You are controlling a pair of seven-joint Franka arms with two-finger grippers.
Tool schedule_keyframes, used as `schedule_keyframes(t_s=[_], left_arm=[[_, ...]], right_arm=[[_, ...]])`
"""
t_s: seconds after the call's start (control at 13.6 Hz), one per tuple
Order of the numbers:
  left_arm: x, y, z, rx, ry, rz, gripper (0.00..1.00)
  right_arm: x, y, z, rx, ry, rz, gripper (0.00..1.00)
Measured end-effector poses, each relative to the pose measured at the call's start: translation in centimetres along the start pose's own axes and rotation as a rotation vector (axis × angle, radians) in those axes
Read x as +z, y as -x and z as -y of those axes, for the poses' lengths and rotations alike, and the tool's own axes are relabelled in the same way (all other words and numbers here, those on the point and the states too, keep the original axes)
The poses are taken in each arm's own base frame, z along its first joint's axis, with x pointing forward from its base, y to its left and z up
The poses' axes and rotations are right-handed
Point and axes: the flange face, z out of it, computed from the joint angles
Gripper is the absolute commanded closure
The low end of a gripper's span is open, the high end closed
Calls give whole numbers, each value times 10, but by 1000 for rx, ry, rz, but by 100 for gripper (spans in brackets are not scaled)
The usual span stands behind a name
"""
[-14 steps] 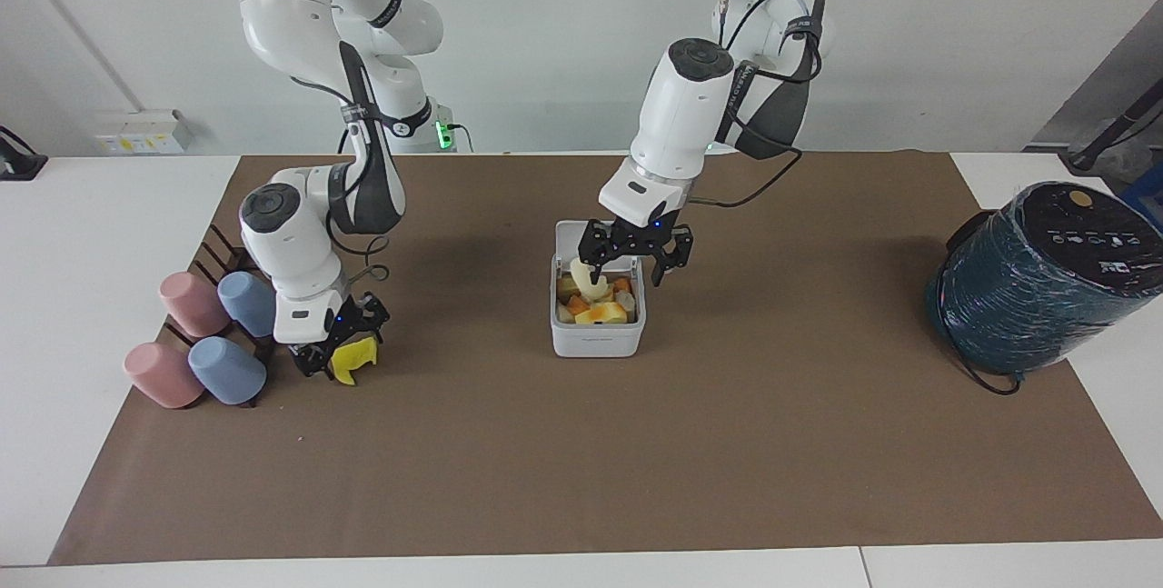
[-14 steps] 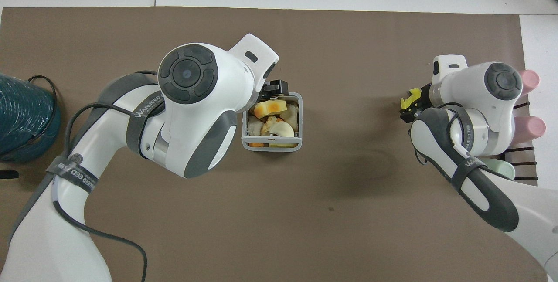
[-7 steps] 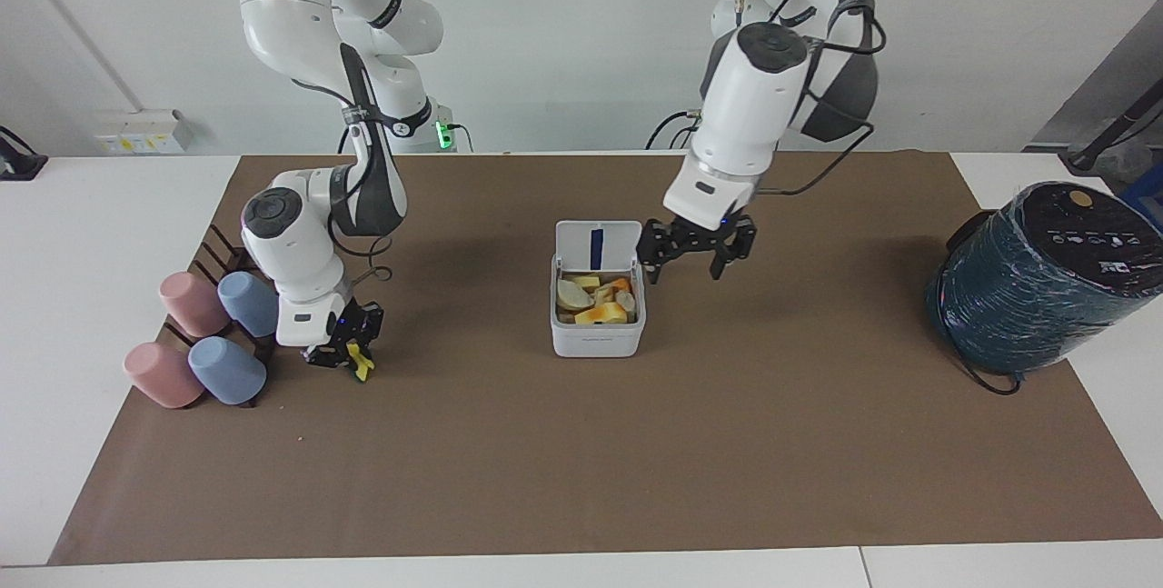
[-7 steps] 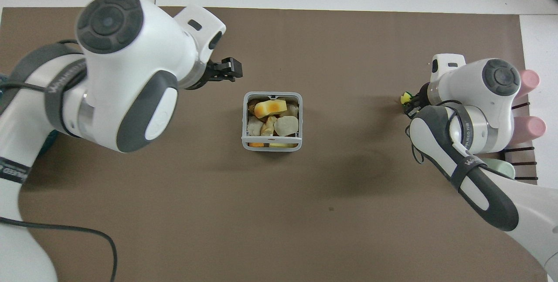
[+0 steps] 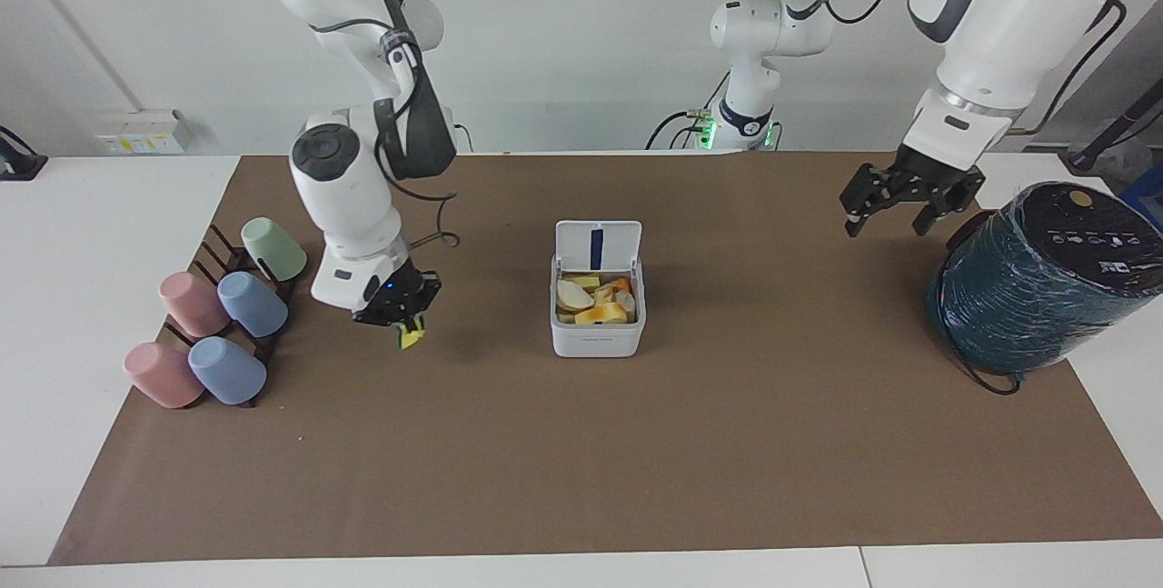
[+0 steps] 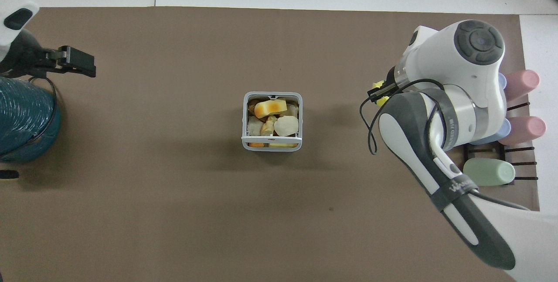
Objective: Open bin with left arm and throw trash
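Note:
The white bin (image 5: 597, 341) stands mid-table with its lid (image 5: 618, 247) hinged up on the side nearer the robots. It holds several foam scraps, among them a pale rounded chunk (image 5: 572, 294). In the overhead view the bin's rim (image 6: 271, 146) and the chunk (image 6: 286, 125) show too. My right gripper (image 5: 400, 320) is shut on the bright yellow jagged piece (image 5: 412, 334) and holds it well above the mat, between the cup rack and the bin; both show from above, gripper (image 6: 377, 94) and piece (image 6: 376, 84). My left gripper (image 5: 886, 220) (image 6: 80, 62) is open and empty, raised beside the teal cylinder.
A big dark-teal wrapped cylinder (image 5: 1040, 284) with a black cable lies at the left arm's end of the table. A black rack with pink, blue and green cups (image 5: 218, 324) stands at the right arm's end. A brown mat (image 5: 581, 461) covers the table.
My left gripper let the pale chunk go into the bin, rose and swung away to the teal cylinder. My right gripper closed on the bright yellow piece, lifted it and moved toward the bin.

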Motion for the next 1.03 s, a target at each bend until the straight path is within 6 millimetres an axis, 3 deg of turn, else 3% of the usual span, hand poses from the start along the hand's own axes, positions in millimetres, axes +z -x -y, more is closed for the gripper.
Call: schedule_keyframes(t_s=[0.22,0.37,0.66,0.81,0.88,0.95,1.03], left_arm=[[-8,10,30,40,-32,24,0],[-13,13,36,42,-34,21,0],[-10,15,34,48,-34,29,0],[-7,16,34,49,-33,35,0],[-6,17,34,49,-33,36,0],[-6,17,34,50,-33,36,0],[-6,18,34,50,-33,36,0]], right_arm=[[-16,-14,79,149,-65,-67,100],[-15,-16,126,203,-115,-95,100],[2,-19,188,260,-176,-128,98],[12,-20,197,268,-182,-124,36],[15,-20,196,270,-181,-120,12],[17,-20,196,271,-181,-116,0],[18,-19,198,268,-181,-114,0]])
